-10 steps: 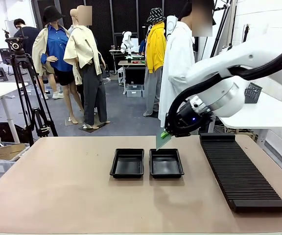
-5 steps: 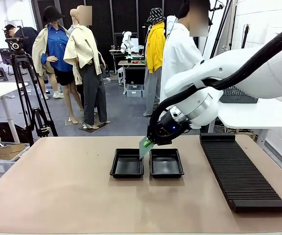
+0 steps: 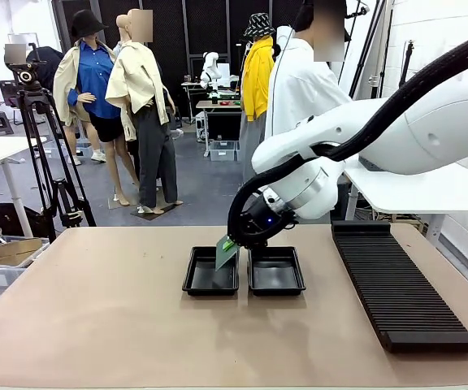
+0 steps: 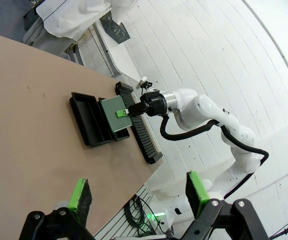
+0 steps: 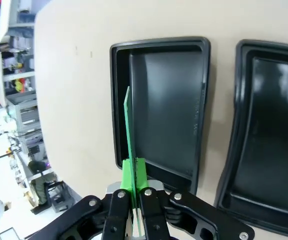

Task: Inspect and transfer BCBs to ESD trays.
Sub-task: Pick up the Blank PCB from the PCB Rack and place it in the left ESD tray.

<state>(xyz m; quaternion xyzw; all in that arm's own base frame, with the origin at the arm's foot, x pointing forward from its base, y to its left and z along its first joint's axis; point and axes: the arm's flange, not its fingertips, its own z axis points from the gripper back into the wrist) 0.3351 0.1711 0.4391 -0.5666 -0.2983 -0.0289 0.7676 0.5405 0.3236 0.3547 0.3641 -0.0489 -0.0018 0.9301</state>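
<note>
The right jaws are clenched on the BCB [image 3: 226, 253], which hangs below them. Within the last second they carried it from above the right ESD tray [image 3: 276, 289]. The left ESD tray [image 3: 210, 290] now lies beneath them, so lowering likely follows. The left jaws are released.

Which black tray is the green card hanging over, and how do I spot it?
On the big tan table, two shallow glossy black trays sit side by side in the middle. Pick the tray on the robot's left, the one farther from the long black ribbed rack. Only this one has the thin green circuit board hanging over it, pinched in the right gripper.
</note>
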